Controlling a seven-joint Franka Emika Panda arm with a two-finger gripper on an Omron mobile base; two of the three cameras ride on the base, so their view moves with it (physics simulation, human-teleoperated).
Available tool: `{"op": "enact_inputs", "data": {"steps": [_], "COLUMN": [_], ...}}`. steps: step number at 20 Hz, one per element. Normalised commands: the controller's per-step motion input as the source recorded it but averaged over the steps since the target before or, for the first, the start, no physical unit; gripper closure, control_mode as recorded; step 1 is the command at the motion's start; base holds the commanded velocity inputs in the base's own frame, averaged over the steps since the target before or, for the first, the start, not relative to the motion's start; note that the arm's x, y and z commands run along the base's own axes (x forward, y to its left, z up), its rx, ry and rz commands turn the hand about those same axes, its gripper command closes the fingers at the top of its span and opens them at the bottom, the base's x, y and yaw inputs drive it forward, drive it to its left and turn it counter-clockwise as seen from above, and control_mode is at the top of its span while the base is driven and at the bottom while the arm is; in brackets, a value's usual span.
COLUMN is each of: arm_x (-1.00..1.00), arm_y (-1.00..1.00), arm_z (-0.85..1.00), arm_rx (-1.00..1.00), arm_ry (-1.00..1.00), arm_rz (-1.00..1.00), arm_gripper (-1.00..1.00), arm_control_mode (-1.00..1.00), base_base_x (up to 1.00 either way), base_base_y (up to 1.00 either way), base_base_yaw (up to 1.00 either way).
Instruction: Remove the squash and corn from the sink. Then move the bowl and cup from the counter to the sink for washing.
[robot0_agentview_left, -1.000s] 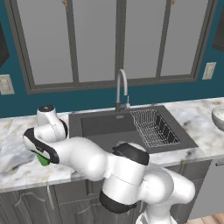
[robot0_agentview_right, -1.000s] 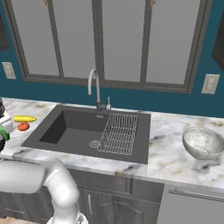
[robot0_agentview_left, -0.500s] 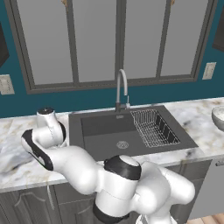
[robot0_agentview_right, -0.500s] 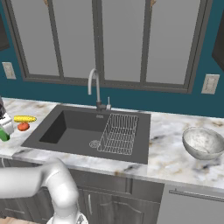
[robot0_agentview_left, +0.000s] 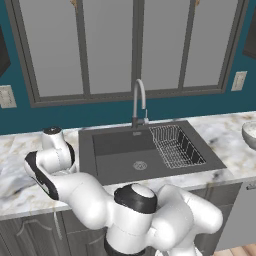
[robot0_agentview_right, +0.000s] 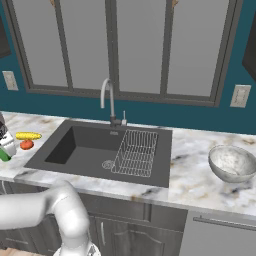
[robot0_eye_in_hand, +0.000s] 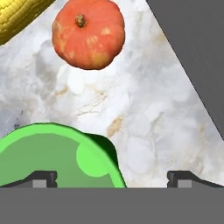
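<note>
In the hand view the green cup (robot0_eye_in_hand: 57, 157) stands upright on the marbled counter (robot0_eye_in_hand: 144, 131), its mouth at the lower left. My gripper (robot0_eye_in_hand: 112, 177) hangs open above it. One fingertip shows in front of the cup's mouth, the other over bare counter to the right. Beyond the cup lie the orange-red squash (robot0_eye_in_hand: 87, 33) and the yellow corn (robot0_eye_in_hand: 17, 17). In the right base view the corn (robot0_agentview_right: 28, 135), squash (robot0_agentview_right: 26, 145) and cup (robot0_agentview_right: 4, 155) sit left of the sink (robot0_agentview_right: 85, 145). The speckled bowl (robot0_agentview_right: 232, 162) rests on the counter far right.
The sink's dark edge (robot0_eye_in_hand: 197, 52) runs close on the right of the hand view. A wire rack (robot0_agentview_left: 175, 145) fills the basin's right half and a curved faucet (robot0_agentview_left: 139, 102) rises behind it. My arm (robot0_agentview_left: 75, 190) covers the counter left of the sink.
The arm has swung lower and now covers the cup in the left base view. Corn, squash and bowl have not moved. The jaws have stayed open.
</note>
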Motion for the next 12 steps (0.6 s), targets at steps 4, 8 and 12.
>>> {"op": "enact_inputs", "data": {"steps": [4, 8, 12], "arm_x": [0.0, 0.0, -0.01], "arm_y": [0.0, 0.01, -0.01], "arm_z": [-0.14, -0.08, -0.03], "arm_rx": [-0.01, -0.01, 0.0], "arm_ry": [0.0, 0.0, 0.02], "arm_rz": [0.0, 0.0, 0.0], "arm_gripper": [1.0, 1.0, 1.0], "arm_control_mode": [-1.0, -1.0, -1.0], "base_base_x": [0.0, 0.0, 0.0], "base_base_y": [0.0, 0.0, 0.0], "base_base_yaw": [0.0, 0.0, 0.0]}}
